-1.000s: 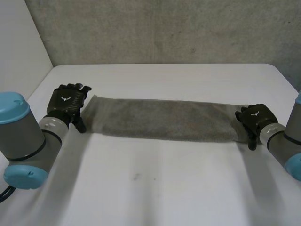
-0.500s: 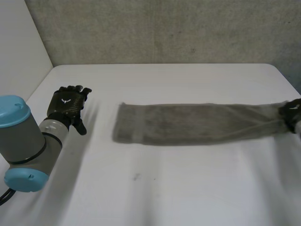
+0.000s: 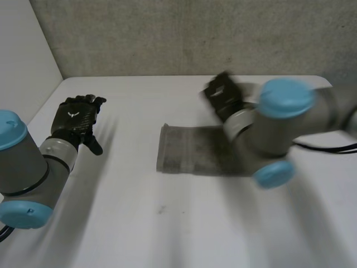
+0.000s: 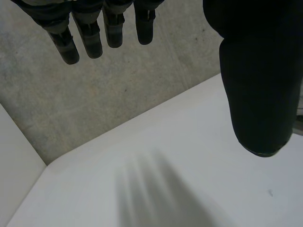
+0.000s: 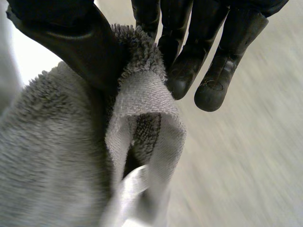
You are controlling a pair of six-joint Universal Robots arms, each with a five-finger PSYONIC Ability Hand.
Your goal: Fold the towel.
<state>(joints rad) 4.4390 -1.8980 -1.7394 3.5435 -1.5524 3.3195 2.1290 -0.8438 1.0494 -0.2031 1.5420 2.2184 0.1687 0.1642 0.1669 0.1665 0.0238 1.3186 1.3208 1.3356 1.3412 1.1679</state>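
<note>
On the near part of the white table (image 3: pixel 167 223) nothing pins the cloth. At the left, the robot's black left hand (image 3: pixel 75 120) hovers with straight, spread fingers and holds nothing, well apart from the towel. The grey terry towel (image 3: pixel 187 149) lies mid-table, its left end flat and its right part hidden behind the right arm. Farther back, the black right hand (image 3: pixel 223 95) is raised over the towel. It pinches a bunched end of the towel between its thumb and fingers.

The pinch takes only a small bite of the hem, so I judge it could slip out mid-fold. With the flat end unheld, the whole towel may drag leftward and the edges land askew.
</note>
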